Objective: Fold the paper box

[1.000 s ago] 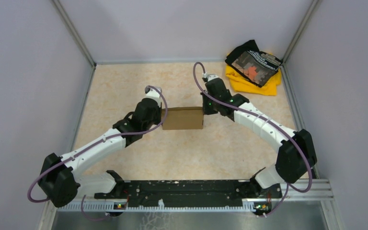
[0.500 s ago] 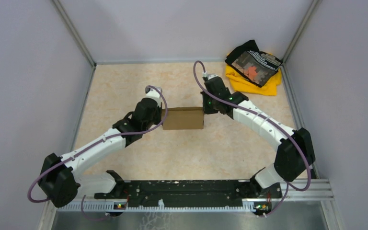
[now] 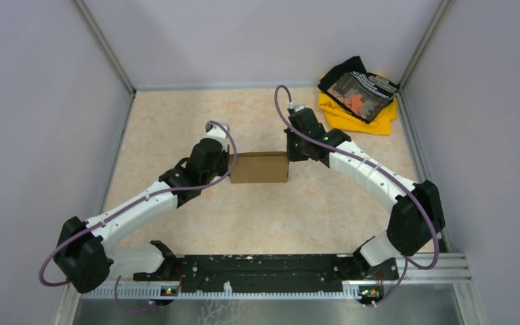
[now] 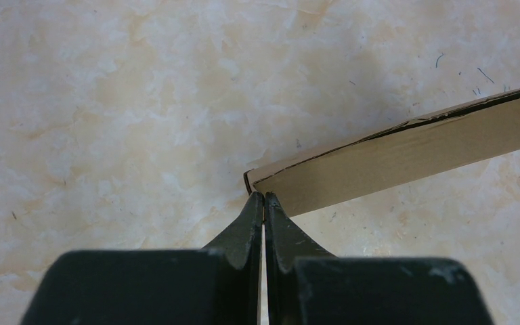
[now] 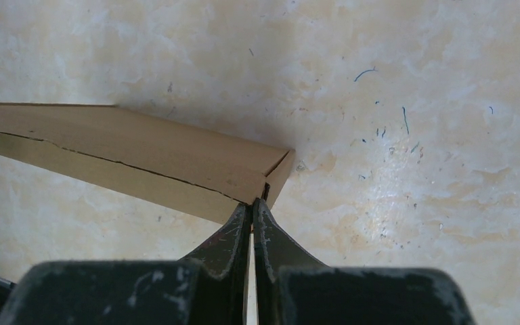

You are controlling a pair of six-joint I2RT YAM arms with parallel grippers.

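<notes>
Our left gripper [image 4: 263, 198] is shut, its black fingers pressed together with only a hairline between them and thin cardboard clamped; in the lower centre of the left wrist view the tips touch an end corner of the box [image 4: 406, 152]; our right gripper [image 5: 252, 204] is likewise fully closed and holds thin cardboard, its tips against the opposite end corner at the centre of the right wrist view.

The table [image 3: 176, 122], a mottled cream surface, fills the middle of the top view between pale walls [image 3: 34, 135]; the left arm [image 3: 142, 203] reaches up from the lower left of the frame and the right arm [image 3: 372, 176] from the lower right, so that we meet the box from both ends; a black rail [image 3: 271, 274] runs along the bottom edge.

The cloth pile [image 3: 357, 95], yellow under black, lies in the upper right corner of the table, well apart from the arms; the box sits just above the frame's centre, still partly open and held by its end corners, brown and plain, a dark seam showing along its long side; small dark specks [image 5: 379, 128] dot the table in the upper right of the right wrist view.
</notes>
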